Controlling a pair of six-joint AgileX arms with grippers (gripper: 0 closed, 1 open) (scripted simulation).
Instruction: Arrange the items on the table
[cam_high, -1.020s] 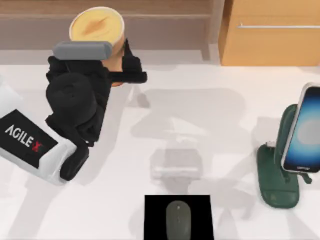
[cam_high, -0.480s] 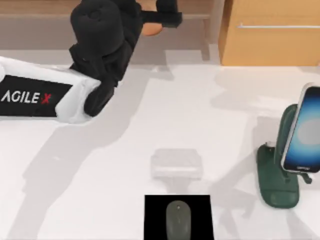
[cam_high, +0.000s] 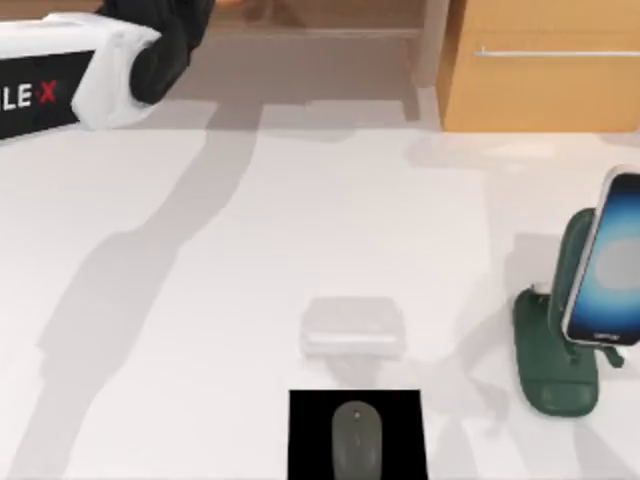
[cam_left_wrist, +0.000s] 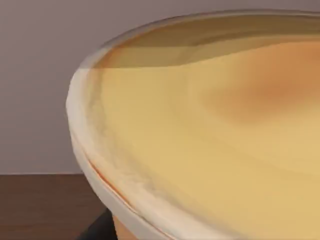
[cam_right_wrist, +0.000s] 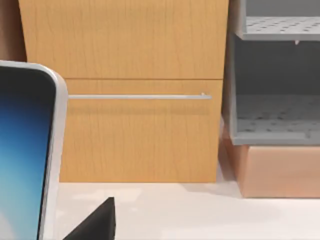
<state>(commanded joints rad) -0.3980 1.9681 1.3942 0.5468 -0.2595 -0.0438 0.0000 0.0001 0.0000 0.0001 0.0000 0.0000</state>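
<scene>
You can read just "LE X", white letters with a red X, on the black panel of the left arm (cam_high: 60, 75) at the worktop's far left.

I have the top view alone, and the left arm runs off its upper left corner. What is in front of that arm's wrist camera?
Observer: The orange cup, very close, its yellow lid towards the left arm's wrist camera.
Operator: Is it standing on anything?
Observer: I cannot tell. Its base is out of frame, and a dark brown surface lies behind and below the rim.
Operator: What does the right wrist camera add?
Observer: A grey shelf unit stands right beside the wooden cabinet, past the smartphone on that side.
</scene>
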